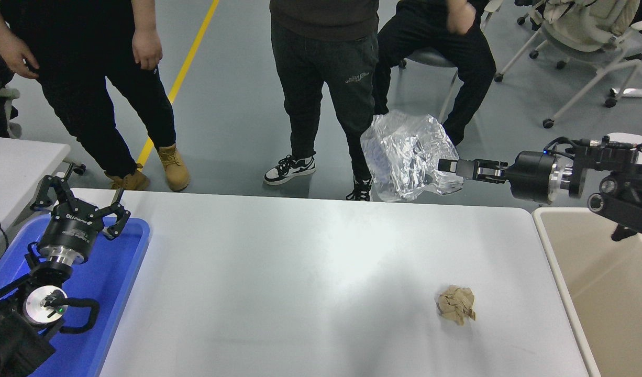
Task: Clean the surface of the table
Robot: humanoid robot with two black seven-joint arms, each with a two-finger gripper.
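Note:
The table surface (300, 272) is a wide glossy white top. A crumpled brown paper ball (456, 305) lies on it at the front right. My right gripper (446, 166) is shut on a crumpled silver foil bag (405, 157) and holds it high, over the table's far edge. My left gripper (80, 201) is open, parked at the lower left above the blue tray (119, 267).
A beige bin (609, 283) stands against the table's right edge, under my right arm. Three people are at the far side, two standing and one seated on a chair. A smaller white table (17, 162) is at the far left.

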